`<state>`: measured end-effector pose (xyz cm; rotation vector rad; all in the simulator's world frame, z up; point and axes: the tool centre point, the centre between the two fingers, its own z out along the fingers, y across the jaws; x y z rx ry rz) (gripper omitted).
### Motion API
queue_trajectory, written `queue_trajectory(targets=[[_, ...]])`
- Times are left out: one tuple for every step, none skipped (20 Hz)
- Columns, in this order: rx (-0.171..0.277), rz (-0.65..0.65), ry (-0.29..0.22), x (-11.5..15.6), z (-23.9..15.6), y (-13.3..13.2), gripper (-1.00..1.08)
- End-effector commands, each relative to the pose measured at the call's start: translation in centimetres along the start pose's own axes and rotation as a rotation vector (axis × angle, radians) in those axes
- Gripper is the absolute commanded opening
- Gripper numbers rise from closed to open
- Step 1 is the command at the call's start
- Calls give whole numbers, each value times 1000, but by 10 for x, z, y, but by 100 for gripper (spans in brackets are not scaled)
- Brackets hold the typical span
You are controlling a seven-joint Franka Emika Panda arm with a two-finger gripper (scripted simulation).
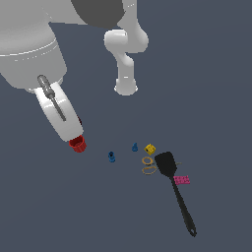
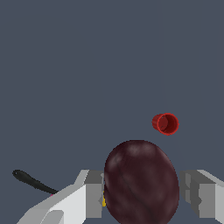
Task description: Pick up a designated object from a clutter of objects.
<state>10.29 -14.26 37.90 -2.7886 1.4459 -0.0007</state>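
Maroon lump [image 2: 141, 183] sits between the hand's [image 2: 142, 197] fingers

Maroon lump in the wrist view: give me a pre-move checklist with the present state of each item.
1. Dark maroon roundish lump sits between the gripper fingers: ok.
2. Fingers touching the lump on both sides: cannot tell; a gap seems to show on one side.
3. Lump lifted off the floor: cannot tell; the exterior view hides it behind the arm.
4. Bright red cup apart from the lump: ok.
5. Long black spatula away from the gripper: ok, it lies with the yellow block and pink brick.
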Motion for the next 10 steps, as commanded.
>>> queue_trajectory(targets=[[0, 0, 0, 5, -6, -1, -100], [0, 0, 0, 6, -8, -1, -100], [0, 0, 0, 7, -9, -1, -100], [-1, 0, 0, 8, -10, -1, -100], [-1, 0, 0, 9, -11, -1, -100], [-1, 0, 0, 10, -12, -2, -100], [-1, 0, 0, 10, -12, -2, -100], [-1, 0, 0, 11, -13, -2, -100], [-1, 0, 0, 11, -13, -2, -100], [-1, 0, 0, 11, -13, -2, -100]])
